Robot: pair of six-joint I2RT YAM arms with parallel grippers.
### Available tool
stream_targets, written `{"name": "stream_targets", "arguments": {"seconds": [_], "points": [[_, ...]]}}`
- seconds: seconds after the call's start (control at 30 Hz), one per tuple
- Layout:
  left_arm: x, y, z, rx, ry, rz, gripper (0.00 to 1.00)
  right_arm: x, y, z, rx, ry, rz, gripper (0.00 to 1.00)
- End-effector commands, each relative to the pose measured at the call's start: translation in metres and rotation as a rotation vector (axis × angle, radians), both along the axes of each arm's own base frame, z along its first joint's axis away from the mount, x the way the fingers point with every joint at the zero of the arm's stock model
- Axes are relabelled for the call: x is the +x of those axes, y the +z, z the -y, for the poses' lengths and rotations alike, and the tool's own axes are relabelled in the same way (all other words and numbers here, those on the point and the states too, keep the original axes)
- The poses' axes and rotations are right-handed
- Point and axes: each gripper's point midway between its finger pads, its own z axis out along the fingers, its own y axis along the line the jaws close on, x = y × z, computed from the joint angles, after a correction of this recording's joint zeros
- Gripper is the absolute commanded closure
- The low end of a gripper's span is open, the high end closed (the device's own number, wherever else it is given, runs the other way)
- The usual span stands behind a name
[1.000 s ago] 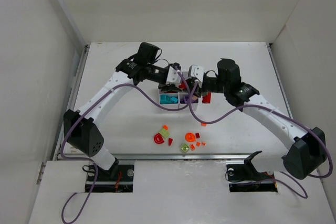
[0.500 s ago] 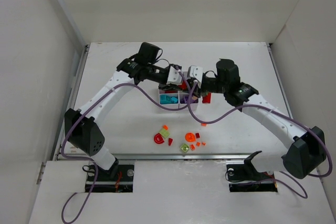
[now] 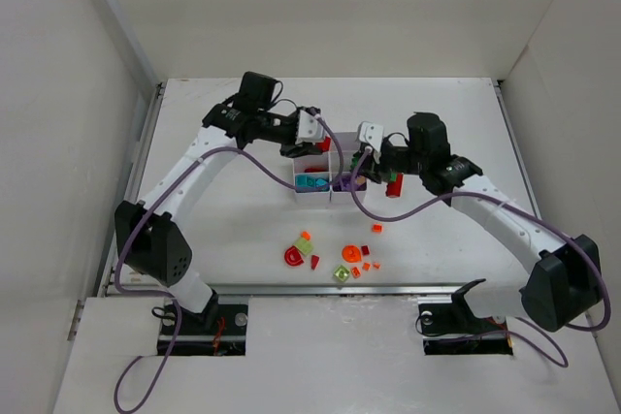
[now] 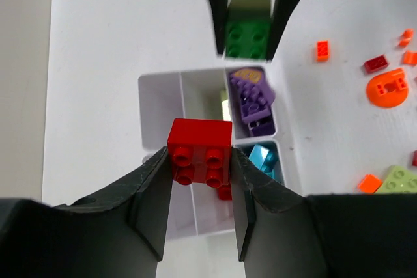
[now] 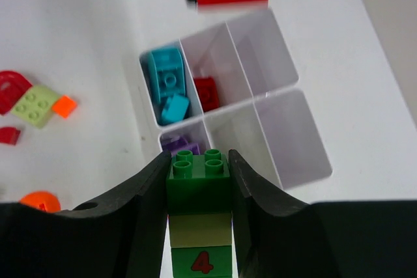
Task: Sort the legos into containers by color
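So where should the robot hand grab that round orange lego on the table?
Straight down from above, probably, pinching the round orange lego across its outer edges. It lies flat and low on the table, so nothing sticks out sideways to hold. Keep clear of the small orange bits beside it.

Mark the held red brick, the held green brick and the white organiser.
red brick (image 4: 199,164), left wrist view, studded face.
green brick (image 5: 199,193), right wrist view, smooth side face.
organiser (image 5: 290,138), right wrist view, empty compartment floor.

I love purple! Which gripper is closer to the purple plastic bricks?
Right. The right gripper hangs at the purple plastic bricks; the left gripper is over the neighbouring compartments.
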Motion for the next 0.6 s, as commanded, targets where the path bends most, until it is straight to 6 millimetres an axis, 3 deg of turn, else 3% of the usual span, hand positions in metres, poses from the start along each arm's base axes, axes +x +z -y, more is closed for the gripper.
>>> {"name": "stream_targets", "arguments": {"seconds": [0.0, 0.13, 0.23, 0.33, 0.4, 0.43, 0.57], "points": [[0.002, 0.008, -0.011, -0.012, 0.031, 0.017, 1.0, 0.001, -0.002, 0.014, -0.011, -0.034, -0.009, 1.0], [0.0, 0.002, -0.011, -0.013, 0.024, 0.005, 1.0, 0.006, -0.005, 0.018, -0.018, -0.053, -0.015, 1.0], [0.014, -0.013, -0.014, 0.023, 0.079, 0.022, 1.0, 0.009, -0.01, 0.019, -0.023, -0.079, -0.036, 1.0], [0.04, -0.063, -0.026, 0.12, 0.202, 0.016, 1.0, 0.012, -0.01, 0.023, -0.023, -0.09, -0.036, 1.0], [0.055, -0.083, -0.033, 0.166, 0.263, 0.049, 1.0, 0.011, -0.01, 0.023, -0.02, -0.093, -0.044, 1.0], [0.064, -0.09, -0.037, 0.184, 0.298, 0.076, 1.0, 0.011, -0.01, 0.023, -0.02, -0.093, -0.044, 1.0], [0.062, -0.103, -0.039, 0.204, 0.272, 0.097, 0.94, 0.012, -0.008, 0.022, -0.012, -0.096, -0.044, 1.0]]}}
